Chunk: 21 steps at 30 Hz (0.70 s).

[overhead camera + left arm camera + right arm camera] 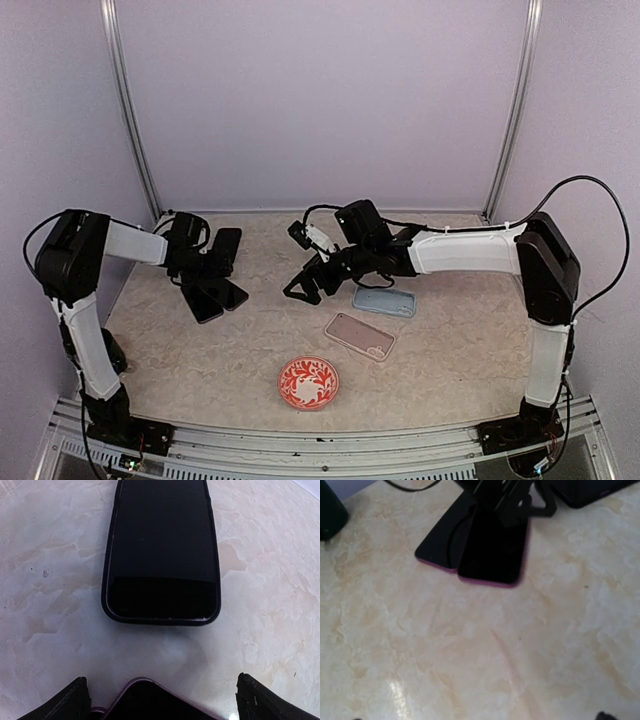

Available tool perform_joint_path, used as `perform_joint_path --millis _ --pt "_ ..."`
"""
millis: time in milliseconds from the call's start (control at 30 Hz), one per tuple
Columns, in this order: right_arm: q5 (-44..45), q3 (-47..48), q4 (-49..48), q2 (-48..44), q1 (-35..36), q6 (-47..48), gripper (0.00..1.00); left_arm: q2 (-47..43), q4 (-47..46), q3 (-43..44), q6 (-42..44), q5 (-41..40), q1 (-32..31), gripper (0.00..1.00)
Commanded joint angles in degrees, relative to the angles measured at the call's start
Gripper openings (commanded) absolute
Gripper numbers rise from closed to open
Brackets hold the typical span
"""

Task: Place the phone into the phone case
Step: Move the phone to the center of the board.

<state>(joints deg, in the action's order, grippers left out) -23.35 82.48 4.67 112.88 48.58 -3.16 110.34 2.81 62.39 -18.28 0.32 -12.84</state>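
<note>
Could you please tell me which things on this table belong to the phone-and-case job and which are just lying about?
Likely for the job (phone or case, I cannot tell which):
pair of dark, purple-edged flat slabs
dark phone-shaped slab behind them
pale blue rectangular slab
pink rectangular slab

Just lying about:
round red plate with white pattern
</note>
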Motion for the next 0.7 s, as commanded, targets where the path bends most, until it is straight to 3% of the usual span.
perform_joint_path --millis 0,267,667 --pt "-1.0 1.9 1.8 2.3 0.3 2.5 1.0 -2.1 3.1 -3.3 -1.8 2.9 -1.7 0.99" --pt "1.9 5.5 3.1 8.0 0.3 11.9 1.0 -3.3 1.9 -4.5 -2.7 3.4 -5.0 0.99" --pt "6.2 5.5 1.0 11.3 0.8 14.2 1.0 -4.1 -0.5 -6.8 -6.3 4.7 -10.6 0.99"
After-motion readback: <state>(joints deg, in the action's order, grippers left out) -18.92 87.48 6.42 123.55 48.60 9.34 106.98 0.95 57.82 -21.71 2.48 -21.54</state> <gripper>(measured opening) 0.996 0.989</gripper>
